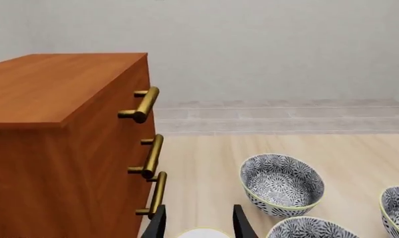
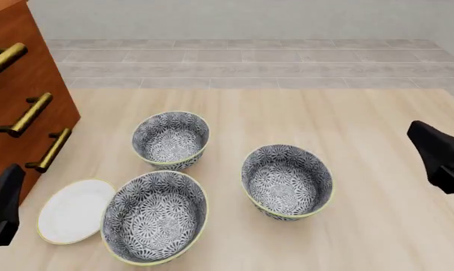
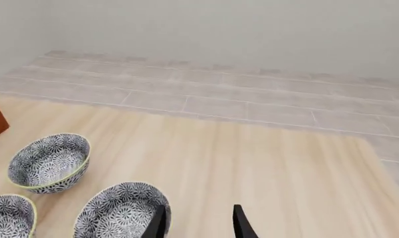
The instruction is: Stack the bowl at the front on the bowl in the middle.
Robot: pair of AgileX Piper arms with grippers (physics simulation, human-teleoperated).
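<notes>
While both end effectors (left [image 1: 198, 224], right [image 3: 198, 222]) gape, the bowl at the front [image 2: 155, 217] sits floral-patterned, yellow-rimmed.

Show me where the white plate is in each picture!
Front: plate lies between cabinet and front bowl.
Left wrist: a sliver between the fingers of the left gripper.
Right wrist: not in it.
Shared landmark: the far bowl, in all three.

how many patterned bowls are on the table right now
3: front bowl nearest the arms beside the white plate, middle bowl to its right, far bowl nearer the cabinet. None looks hidden.
</notes>
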